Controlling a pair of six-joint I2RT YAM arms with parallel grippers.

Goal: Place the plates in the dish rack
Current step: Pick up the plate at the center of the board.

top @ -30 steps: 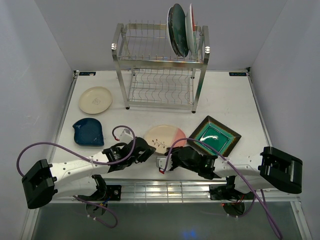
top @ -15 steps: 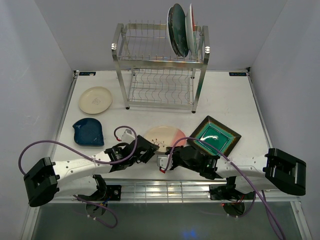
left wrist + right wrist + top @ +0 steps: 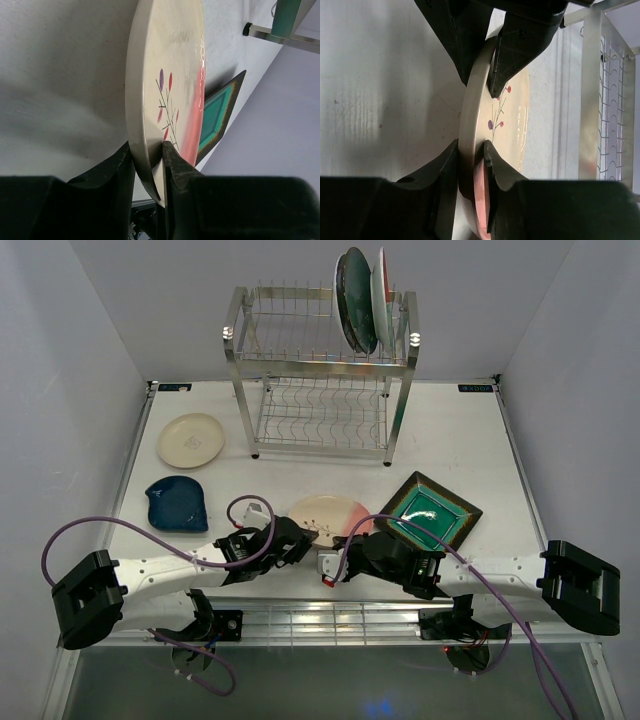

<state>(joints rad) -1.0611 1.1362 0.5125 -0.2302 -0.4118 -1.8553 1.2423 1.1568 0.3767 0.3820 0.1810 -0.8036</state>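
Standing far back on the table, the dish rack is carrying at least three plates upright on top. That is a long carry, so a slick rim could be slipping free if the arms are pulling unevenly. The pink-and-cream plate is sitting near the front edge: glossy, thin-rimmed, sprig-painted. Left gripper and right gripper are each pinching its near rim, jaws narrow.

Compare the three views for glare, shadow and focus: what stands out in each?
Top view: even light, everything sharp, with small glints on the steel rack. Left wrist: a white glare streak runs down the plate, which casts a soft shadow on the table. Right wrist: the rack at the right edge is clear and fairly sharp.
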